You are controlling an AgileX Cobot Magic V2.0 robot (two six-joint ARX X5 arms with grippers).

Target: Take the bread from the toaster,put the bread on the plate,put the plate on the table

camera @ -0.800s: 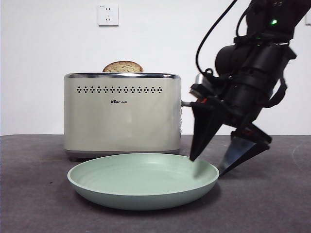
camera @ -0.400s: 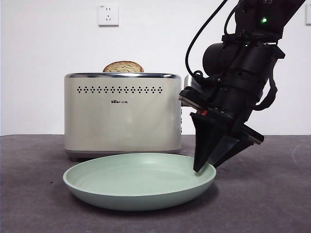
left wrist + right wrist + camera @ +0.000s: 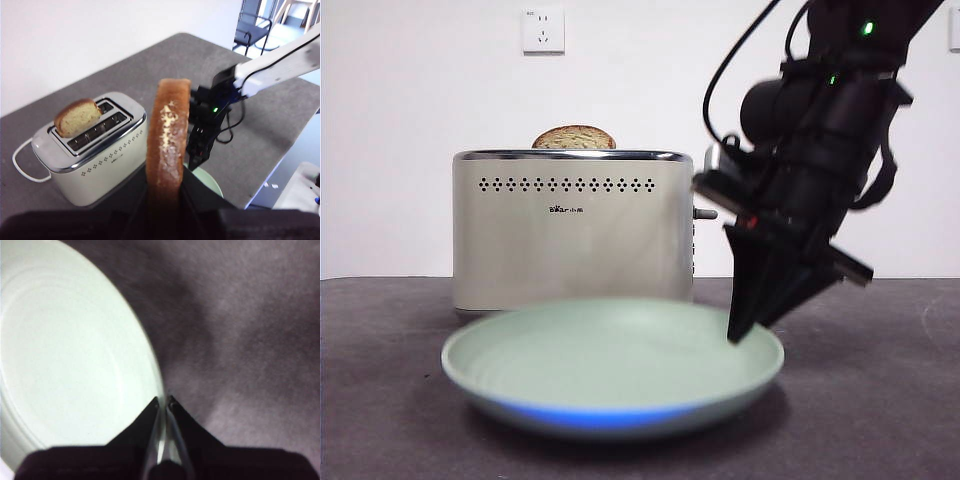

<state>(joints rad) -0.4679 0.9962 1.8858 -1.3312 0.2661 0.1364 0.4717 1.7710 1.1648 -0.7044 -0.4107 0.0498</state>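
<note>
The right gripper [image 3: 163, 402] pinches the raised rim of the round mint-green plate [image 3: 610, 365] before the cream toaster [image 3: 572, 232]. The left gripper [image 3: 165, 187] clamps the thick brown-crusted bread [image 3: 168, 137] upright, high above the table [image 3: 880, 400].

The plate [image 3: 610, 365] is smeared with blur in the front view, its near rim soft. The left end effector [image 3: 165, 200] is a dark mass hiding the lower part of the bread [image 3: 167, 150]. The toaster [image 3: 572, 232] swallows all but the rounded top of the second slice [image 3: 573, 138]. The right arm runs off the upper edge.
</note>
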